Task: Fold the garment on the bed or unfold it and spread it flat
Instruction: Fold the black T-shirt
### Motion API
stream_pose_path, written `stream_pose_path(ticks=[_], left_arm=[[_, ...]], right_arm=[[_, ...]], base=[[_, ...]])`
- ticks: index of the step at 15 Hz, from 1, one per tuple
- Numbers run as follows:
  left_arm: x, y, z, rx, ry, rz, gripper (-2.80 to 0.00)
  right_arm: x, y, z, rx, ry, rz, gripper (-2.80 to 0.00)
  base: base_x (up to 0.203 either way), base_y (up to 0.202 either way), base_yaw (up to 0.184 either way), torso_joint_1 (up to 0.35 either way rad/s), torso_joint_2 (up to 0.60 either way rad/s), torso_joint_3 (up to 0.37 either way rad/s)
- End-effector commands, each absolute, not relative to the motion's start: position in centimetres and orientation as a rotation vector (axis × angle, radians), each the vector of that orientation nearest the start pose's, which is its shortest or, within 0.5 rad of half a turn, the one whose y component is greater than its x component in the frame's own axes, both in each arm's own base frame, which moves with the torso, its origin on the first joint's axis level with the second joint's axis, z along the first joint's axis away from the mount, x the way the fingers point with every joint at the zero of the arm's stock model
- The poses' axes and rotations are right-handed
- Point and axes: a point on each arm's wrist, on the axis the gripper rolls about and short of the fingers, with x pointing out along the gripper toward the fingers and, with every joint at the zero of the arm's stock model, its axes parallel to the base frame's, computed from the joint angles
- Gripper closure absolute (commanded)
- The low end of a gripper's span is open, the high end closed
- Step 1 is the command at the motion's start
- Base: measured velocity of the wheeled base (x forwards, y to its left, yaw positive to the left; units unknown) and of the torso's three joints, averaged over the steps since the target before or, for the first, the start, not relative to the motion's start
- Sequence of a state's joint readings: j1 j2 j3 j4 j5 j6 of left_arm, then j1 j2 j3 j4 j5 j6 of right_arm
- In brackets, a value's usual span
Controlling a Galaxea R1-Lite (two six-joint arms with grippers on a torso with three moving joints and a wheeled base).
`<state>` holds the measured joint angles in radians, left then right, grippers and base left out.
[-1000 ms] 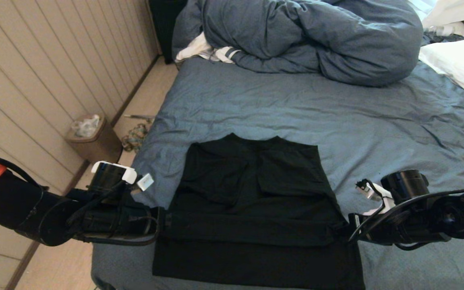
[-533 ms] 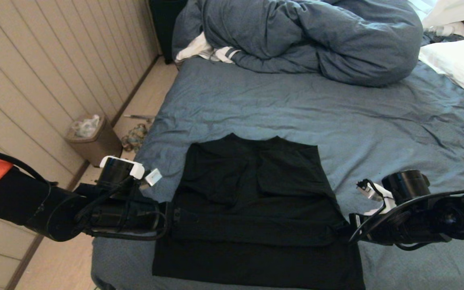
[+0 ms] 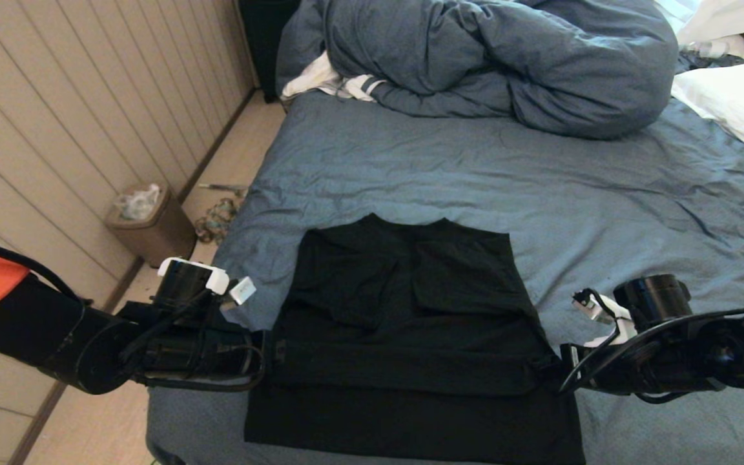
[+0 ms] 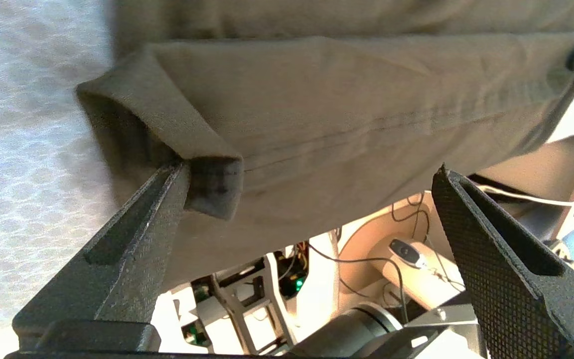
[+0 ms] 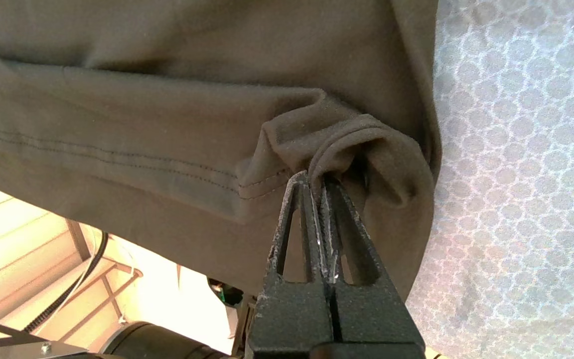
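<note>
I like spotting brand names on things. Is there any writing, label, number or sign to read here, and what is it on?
None can be read.
The shirt on the bed shows only plain black cloth; no print in sight.
The small white tag on the left arm: too small to tell whether it bears any text.
The bin by the wall: no label visible.

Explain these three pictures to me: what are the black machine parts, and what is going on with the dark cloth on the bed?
They are a robot's two arms, each ending in a two-fingered gripper. The wide picture looks down from its head; the two close-ups come from cameras on its wrists. A thin black short-sleeved T-shirt, partly folded, lies on a large bed with a wrinkled blue-grey sheet. The right gripper is shut on the shirt's hemmed corner. The left gripper is open at the opposite corner, one finger touching the cloth.
</note>
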<state>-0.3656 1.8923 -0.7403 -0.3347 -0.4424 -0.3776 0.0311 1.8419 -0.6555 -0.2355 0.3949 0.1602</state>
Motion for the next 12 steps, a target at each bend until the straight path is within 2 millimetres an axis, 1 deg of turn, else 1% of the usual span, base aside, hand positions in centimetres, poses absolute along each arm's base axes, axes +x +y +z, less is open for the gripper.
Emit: stream_pose_path(ticks=[1, 4, 6, 9, 12], left_arm=[[28.1, -11.3, 8.1, -0.377, 0.973, -0.581, -2.8], [28.3, -10.5, 7.9, -0.385, 0.973, -0.555, -2.8], [28.3, -10.5, 7.5, -0.387, 0.987, -0.555, -2.8], [28.9, -10.7, 6.6, -0.384, 0.984, -0.558, -2.8], [29.1, -10.8, 6.6, -0.379, 0.973, -0.556, -2.8]], right_arm=[[27.3, 1.8, 7.4, 0.32, 0.971, 0.321, 0.0], [27.2, 1.7, 7.7, 0.321, 0.964, 0.323, 0.0], [27.1, 1.8, 7.6, 0.319, 0.967, 0.324, 0.0], [27.1, 1.8, 7.5, 0.32, 0.969, 0.324, 0.0], [27.1, 1.8, 7.5, 0.32, 0.968, 0.326, 0.0]], base=[[0.0, 0.0, 0.0, 0.0, 0.0, 0.0], [0.0, 0.0, 0.0, 0.0, 0.0, 0.0], [0.0, 0.0, 0.0, 0.0, 0.0, 0.0], [0.0, 0.0, 0.0, 0.0, 0.0, 0.0], [0.0, 0.0, 0.0, 0.0, 0.0, 0.0]])
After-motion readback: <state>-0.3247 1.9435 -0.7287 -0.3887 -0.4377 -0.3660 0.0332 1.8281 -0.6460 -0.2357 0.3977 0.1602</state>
